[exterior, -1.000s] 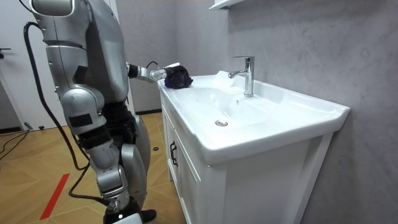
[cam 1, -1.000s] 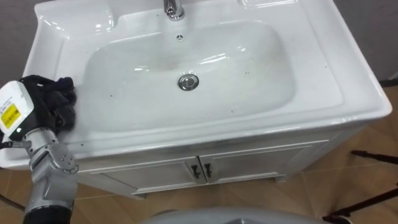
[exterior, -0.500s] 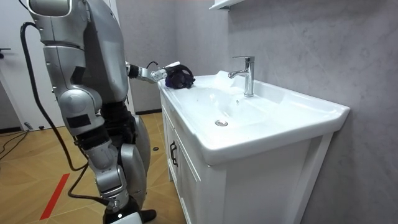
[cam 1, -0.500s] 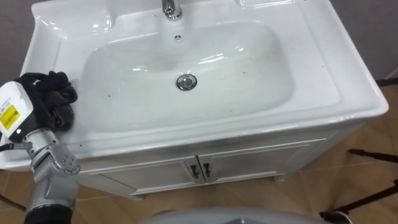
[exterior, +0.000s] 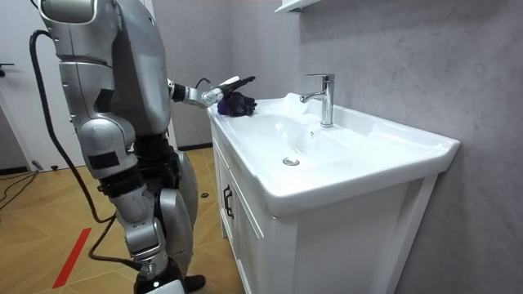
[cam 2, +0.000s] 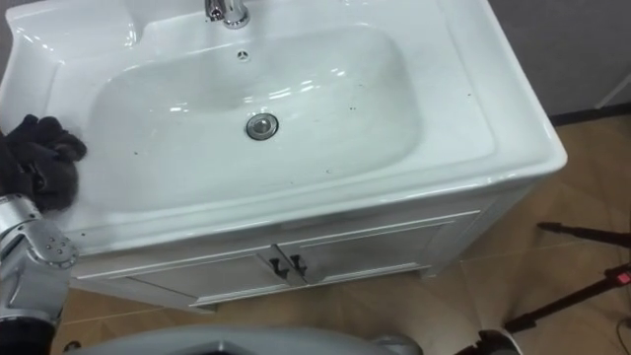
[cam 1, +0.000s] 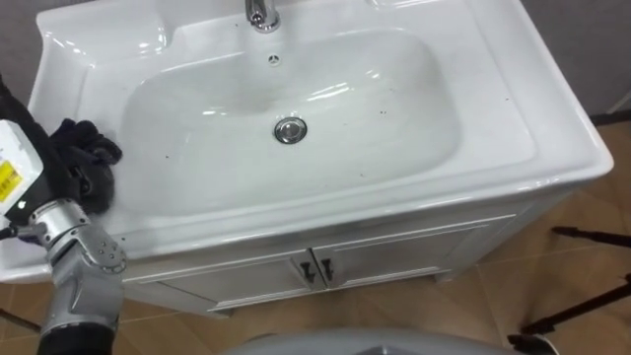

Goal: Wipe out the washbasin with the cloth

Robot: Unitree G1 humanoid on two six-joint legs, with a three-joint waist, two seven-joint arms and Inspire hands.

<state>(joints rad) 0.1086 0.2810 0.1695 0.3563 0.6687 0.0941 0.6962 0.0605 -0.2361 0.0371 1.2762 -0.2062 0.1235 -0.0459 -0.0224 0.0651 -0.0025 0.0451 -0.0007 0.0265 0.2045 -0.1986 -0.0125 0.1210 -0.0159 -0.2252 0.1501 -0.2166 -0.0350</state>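
A dark crumpled cloth (cam 1: 87, 158) lies on the white basin's (cam 1: 513, 108) left rim, beside the bowl. My left hand (exterior: 230, 83) hovers just above it with its fingers straight, open and holding nothing. In the left eye view the left hand (cam 1: 22, 170) comes in at the left edge, right beside the cloth. The cloth (cam 2: 41, 158) and the hand's wrist (cam 2: 28, 247) sit at the far left of the right eye view too. In the room view I stand at the basin's front edge, and my right arm hangs down at my side.
A chrome tap (exterior: 324, 98) stands at the back of the basin, and the drain (cam 1: 290, 129) sits mid-bowl. Small dark specks dot the bowl. Below are white cabinet doors with dark handles (cam 1: 317, 271). Dark stand legs (cam 1: 582, 316) lie on the wooden floor at the right.
My left hand's fingers have uncurled from the cloth and now stand straight above it. The cloth stays on the left rim. The eye view has shifted a little.
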